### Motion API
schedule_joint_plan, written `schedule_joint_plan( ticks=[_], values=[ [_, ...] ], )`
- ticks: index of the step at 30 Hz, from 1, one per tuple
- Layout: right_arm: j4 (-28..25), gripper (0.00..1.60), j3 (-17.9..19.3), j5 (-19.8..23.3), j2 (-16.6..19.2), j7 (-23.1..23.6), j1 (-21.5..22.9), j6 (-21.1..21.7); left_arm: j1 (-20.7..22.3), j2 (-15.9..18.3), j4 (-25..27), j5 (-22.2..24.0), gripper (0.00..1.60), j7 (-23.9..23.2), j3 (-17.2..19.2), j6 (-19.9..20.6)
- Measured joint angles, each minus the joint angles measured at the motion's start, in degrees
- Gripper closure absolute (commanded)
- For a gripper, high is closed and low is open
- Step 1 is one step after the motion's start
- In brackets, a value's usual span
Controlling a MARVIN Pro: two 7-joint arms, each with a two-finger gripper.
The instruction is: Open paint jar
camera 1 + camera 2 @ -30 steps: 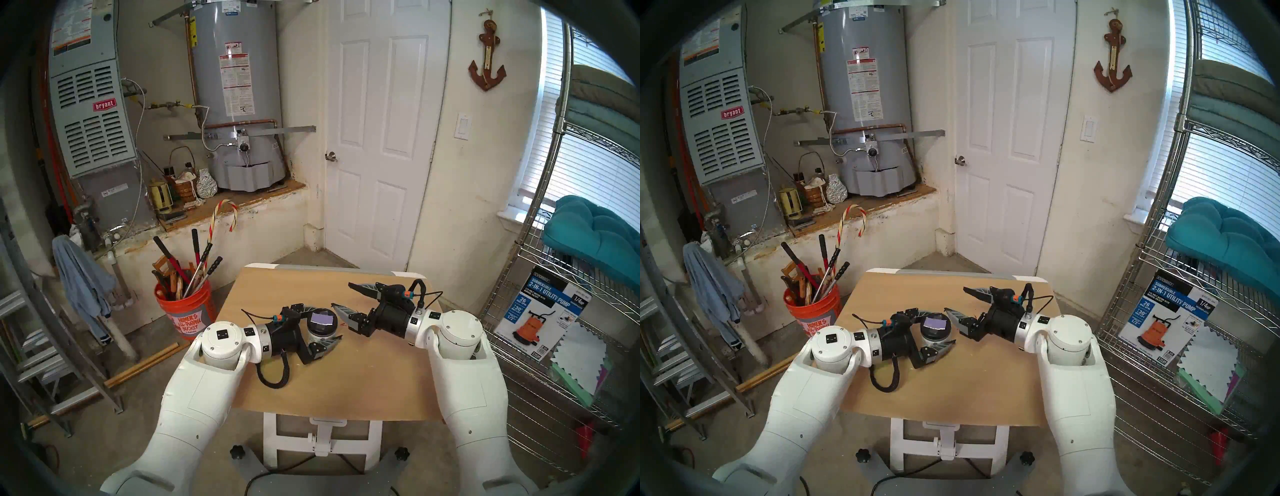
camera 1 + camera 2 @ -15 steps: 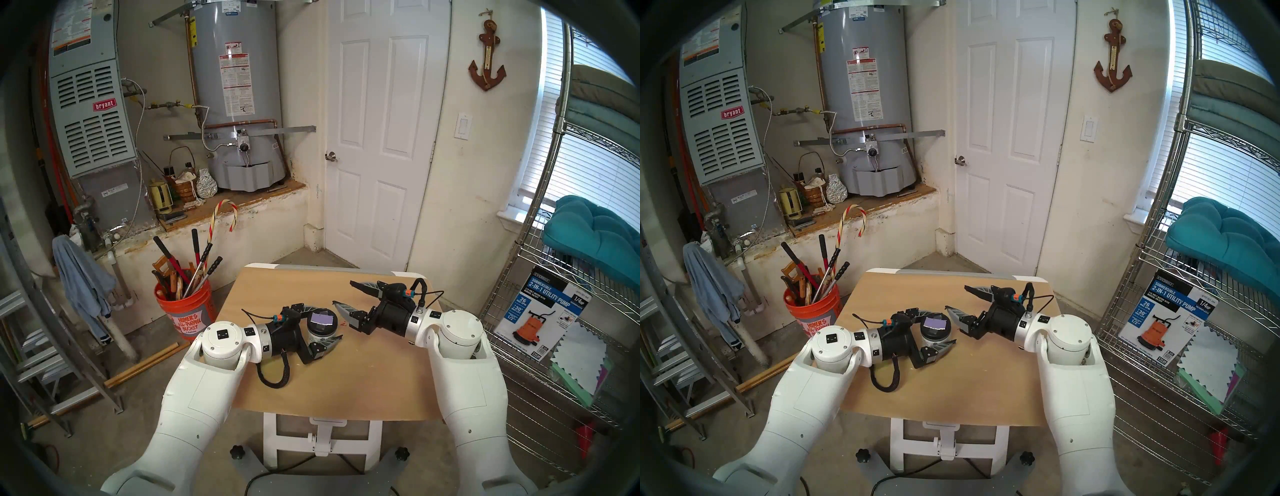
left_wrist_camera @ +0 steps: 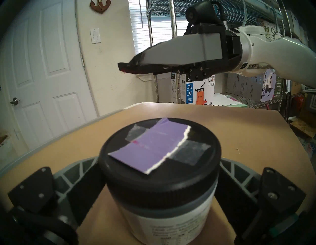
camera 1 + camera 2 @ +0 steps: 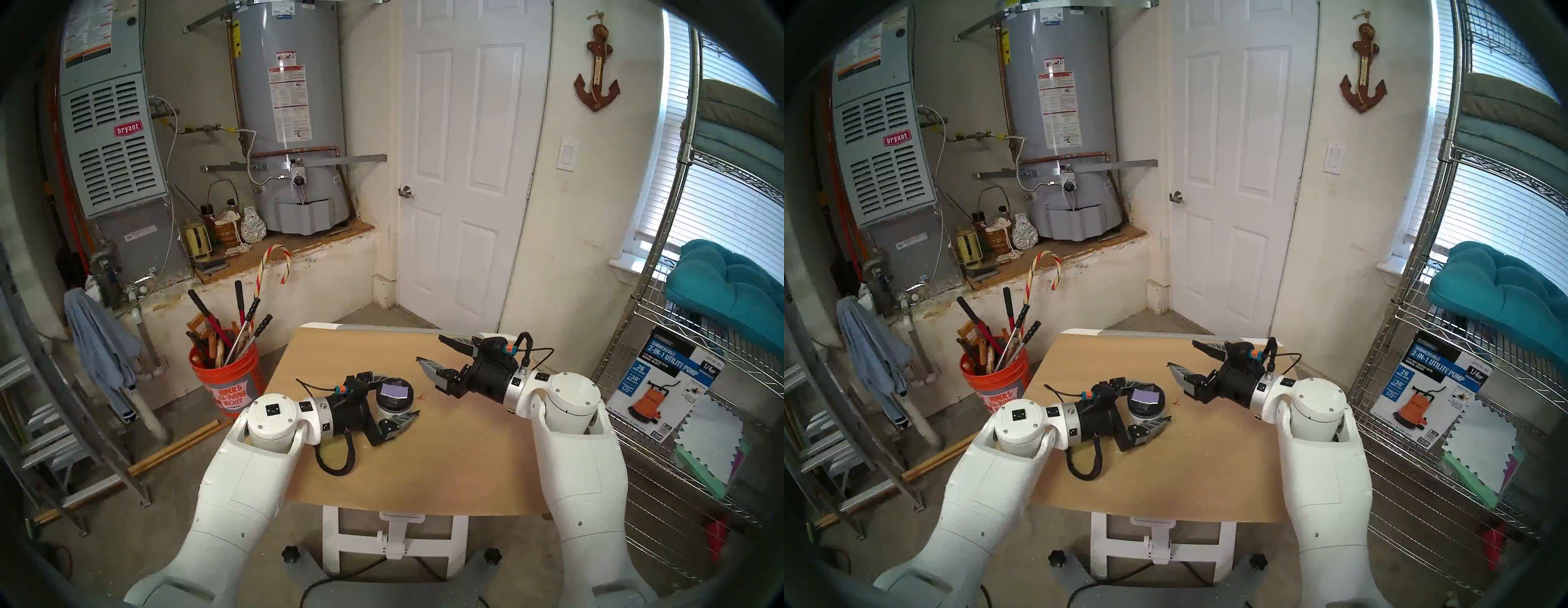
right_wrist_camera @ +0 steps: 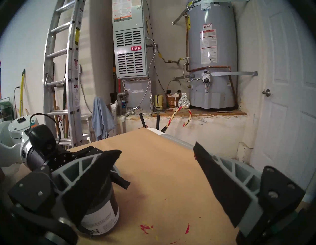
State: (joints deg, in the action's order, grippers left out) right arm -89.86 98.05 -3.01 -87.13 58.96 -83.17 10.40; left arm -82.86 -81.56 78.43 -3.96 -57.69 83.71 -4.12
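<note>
The small squat paint jar (image 4: 395, 405) with its white printed label stands upright on the tan wooden table (image 4: 424, 467), a little left of the middle, and the black round screw lid (image 3: 159, 159) is on it, with a torn lilac paper swatch (image 3: 150, 145) taped across the top. The left gripper (image 4: 403, 397) lies almost level along the table and has the jar between its two grey ribbed fingers (image 3: 239, 168), one on either side of the body just under the lid; from the left wrist view they sit right against the jar, so it looks clamped around it, though I cannot see how firmly they press. The right gripper (image 4: 428, 350) hangs above the far right part of the table, pointing towards the jar but apart from it, its two fingers spread wide with nothing between them. From the right wrist view the black pads (image 5: 220, 181) on those fingers frame bare tabletop, and the jar shows low at the left behind one finger. A few small red paint flecks (image 5: 145, 228) mark the wood just right of the jar. Off the table's left corner stands an orange plastic bucket (image 4: 229, 382) stuffed with long-handled tools, and a chrome wire shelf rack (image 4: 679, 382) stands on the right.
</note>
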Motion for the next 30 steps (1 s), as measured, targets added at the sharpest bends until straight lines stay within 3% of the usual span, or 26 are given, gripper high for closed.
schedule_joint_plan(
  ticks=[30],
  values=[
    [-0.9, 0.0, -0.2, -1.5, 1.1, 0.8, -2.1, -2.6, 0.0, -0.2, 0.0, -0.2, 0.0, -0.2, 0.2, 0.0]
  ],
)
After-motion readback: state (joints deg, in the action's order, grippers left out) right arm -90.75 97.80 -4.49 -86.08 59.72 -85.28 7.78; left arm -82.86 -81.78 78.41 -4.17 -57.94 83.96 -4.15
